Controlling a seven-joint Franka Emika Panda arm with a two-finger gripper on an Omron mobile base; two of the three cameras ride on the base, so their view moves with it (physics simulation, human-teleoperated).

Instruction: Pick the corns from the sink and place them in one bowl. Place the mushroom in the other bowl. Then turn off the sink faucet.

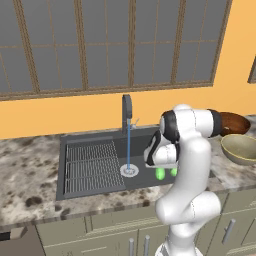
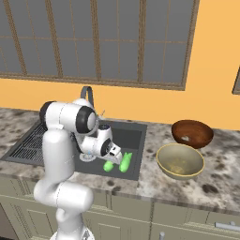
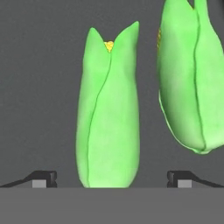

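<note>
the gripper (image 3: 112,178) hangs low over the sink floor with its jaws spread wide and nothing in them; the two dark fingertips (image 3: 43,178) stand one on each side of the nearer corn (image 3: 108,113), with bare floor showing between each tip and the husk. that cob lies straight ahead of the hand, its long axis running away from the wrist and across the line between the tips, its split end with a speck of yellow kernel pointing off. so the closing direction crosses the cob's narrow width, which i judge is what a clean grasp wants; the hand looks to need only a little more descent before closing.

the second corn (image 3: 188,78) lies just beside the first, roughly parallel, apart from it by a thin strip of floor. it sits near the tip on that side, and i would watch that finger for a nudge against it.

stepping back, both cobs rest in the sink (image 1: 95,145) at its end nearer the bowls, beyond the round drain (image 1: 129,170). the sink faucet (image 1: 127,113) runs a thin stream onto that drain. on the counter past the basin sit the tan-olive bowl (image 2: 180,161) and, behind it, the reddish-brown bowl (image 2: 192,132). i cannot pick out the mushroom.
</note>
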